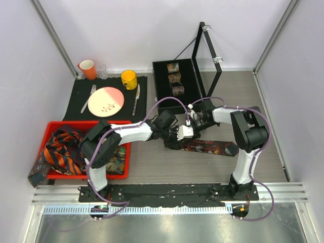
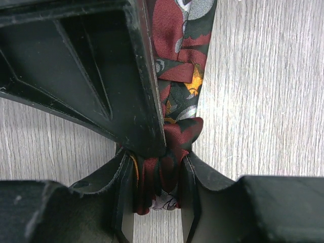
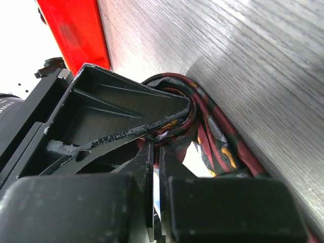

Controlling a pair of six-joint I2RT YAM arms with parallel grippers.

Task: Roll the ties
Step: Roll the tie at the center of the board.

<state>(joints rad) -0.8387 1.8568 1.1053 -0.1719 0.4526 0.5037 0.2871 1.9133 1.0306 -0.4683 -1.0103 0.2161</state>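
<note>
A dark red-brown patterned tie (image 1: 210, 147) lies flat on the table in front of the arms, its left end bunched up where both grippers meet. My left gripper (image 1: 174, 135) is partly open around that bunched end (image 2: 159, 177). My right gripper (image 1: 191, 126) is shut on the same tie's folds (image 3: 202, 126); its jaws stand almost together with fabric between them. Three rolled ties (image 1: 175, 78) sit in the black box (image 1: 161, 86). Orange-navy striped ties (image 1: 63, 149) fill the red bin (image 1: 101, 174).
A black placemat (image 1: 76, 96) holds a pink plate (image 1: 106, 101), cutlery, a yellow mug (image 1: 129, 79) and an orange cup (image 1: 87, 69). The box's open lid frame (image 1: 208, 55) stands upright behind my right arm. One tie hangs over the bin's left edge (image 1: 38, 172).
</note>
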